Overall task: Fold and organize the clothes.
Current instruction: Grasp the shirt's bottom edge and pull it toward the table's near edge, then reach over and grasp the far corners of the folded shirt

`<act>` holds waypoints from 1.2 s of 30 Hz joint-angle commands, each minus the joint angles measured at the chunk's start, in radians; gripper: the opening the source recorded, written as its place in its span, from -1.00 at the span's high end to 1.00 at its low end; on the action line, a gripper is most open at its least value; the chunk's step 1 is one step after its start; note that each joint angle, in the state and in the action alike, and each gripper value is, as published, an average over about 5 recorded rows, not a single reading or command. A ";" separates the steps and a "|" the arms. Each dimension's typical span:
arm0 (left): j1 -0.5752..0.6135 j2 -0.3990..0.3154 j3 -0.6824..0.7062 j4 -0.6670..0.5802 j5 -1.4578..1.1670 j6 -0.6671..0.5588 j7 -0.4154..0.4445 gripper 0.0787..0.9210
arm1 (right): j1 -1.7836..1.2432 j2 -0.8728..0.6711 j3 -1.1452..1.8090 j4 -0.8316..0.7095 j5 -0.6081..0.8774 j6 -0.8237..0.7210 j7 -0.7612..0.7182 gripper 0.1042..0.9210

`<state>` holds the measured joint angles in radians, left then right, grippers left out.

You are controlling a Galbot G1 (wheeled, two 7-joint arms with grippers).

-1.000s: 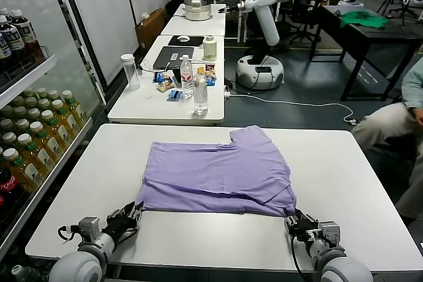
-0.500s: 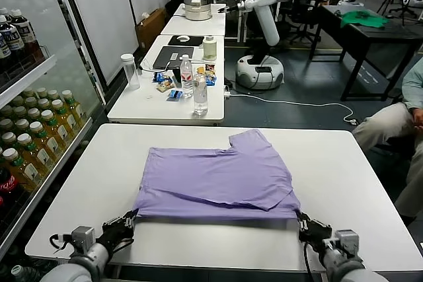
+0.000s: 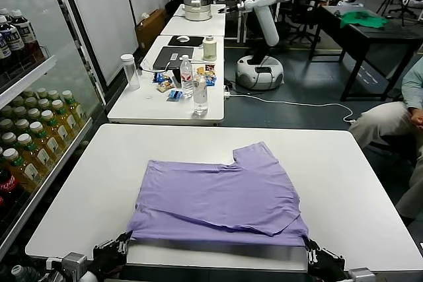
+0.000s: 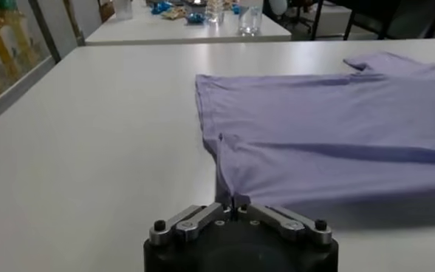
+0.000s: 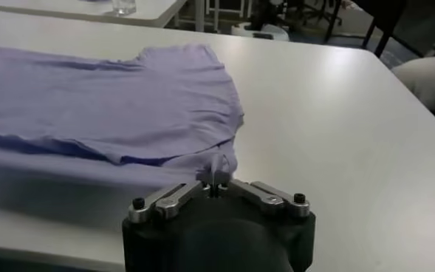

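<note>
A lavender T-shirt (image 3: pixel 221 193) lies folded on the white table (image 3: pixel 350 183), plain side up, one sleeve pointing to the far edge. Its near edge is stretched a little above the table's front edge between both grippers. My left gripper (image 3: pixel 121 247) is shut on the near left corner, seen close up in the left wrist view (image 4: pixel 232 207). My right gripper (image 3: pixel 310 250) is shut on the near right corner, seen in the right wrist view (image 5: pixel 216 179). The shirt fills much of both wrist views (image 4: pixel 328 140) (image 5: pixel 106 103).
A second white table (image 3: pixel 168 94) behind holds bottles, a laptop and snacks. A drinks fridge (image 3: pixel 26 117) stands at the left. A seated person (image 3: pixel 403 117) is at the right. Another robot (image 3: pixel 264 24) and a green cloth (image 3: pixel 363 19) are far back.
Both grippers have pulled back toward the table's front edge, dragging the shirt nearer and drawing its near edge taut. They now sit almost out of the head view's bottom.
</note>
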<state>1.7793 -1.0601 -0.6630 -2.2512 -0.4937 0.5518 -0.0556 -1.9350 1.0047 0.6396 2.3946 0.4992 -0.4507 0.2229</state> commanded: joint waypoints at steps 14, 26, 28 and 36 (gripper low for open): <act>-0.445 0.072 0.053 0.162 -0.088 0.026 0.029 -0.12 | 0.833 -0.076 -0.254 -0.267 0.180 -0.128 0.094 -0.37; -0.735 0.085 0.173 0.452 -0.053 0.013 0.115 -0.75 | 1.287 0.119 -0.506 -0.783 0.111 -0.127 0.090 -0.76; -0.770 0.086 0.192 0.517 -0.041 0.013 0.137 -0.76 | 1.338 0.149 -0.528 -0.857 0.095 -0.127 0.086 -0.76; -0.871 0.063 0.252 0.703 -0.021 -0.060 0.209 -0.77 | 1.435 0.224 -0.538 -1.078 0.052 -0.114 0.054 -0.76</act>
<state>1.1205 -0.9918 -0.4968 -1.8355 -0.5407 0.5479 0.0701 -0.7444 1.1310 0.1949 1.6408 0.5855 -0.5639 0.2914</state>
